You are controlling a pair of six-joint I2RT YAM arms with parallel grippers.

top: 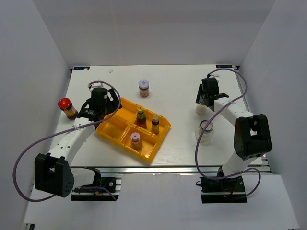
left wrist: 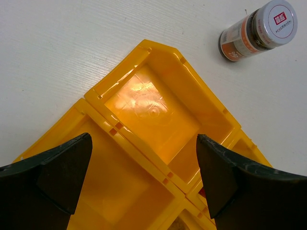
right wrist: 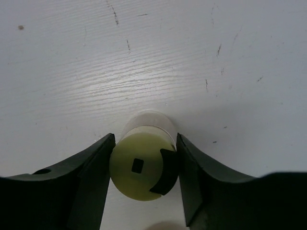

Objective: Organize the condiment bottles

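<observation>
Clamps the right gripper [right wrist: 144, 143] on the pale-green-capped bottle [right wrist: 142, 167], with pads [right wrist: 96, 163] pressed to both sides of the cap, likely to carry it upright; cannot tell whether lifted or resting on the worktop [right wrist: 144, 57]. Places that bottle toward the right edge, roughly midway between far and near edges. Holds the left gripper [left wrist: 144, 143] spread wide and empty above the vacant far compartment of the yellow tray [left wrist: 153, 110], probably free for the next pick or marking a free slot. Shows, upright inside the tray, a red-sauce bottle [top: 140, 117], a yellow-capped bottle [top: 155, 123] and a pink-capped jar [top: 135, 139], judged already sorted. Counts outside the tray: the red-capped bottle [top: 65, 106] by the left edge, the silver-capped jar [top: 144, 87] toward the far edge just beyond the tray, the clear glass jar [top: 206, 130] on the near side of the gripped bottle, toward the right edge. Looks roughly half done. Offers a pale, wood-grained worktop, lightly scuffed, matt enough for bottles to stand steady; boxed by plain white walls [top: 153, 28] on three sides.
</observation>
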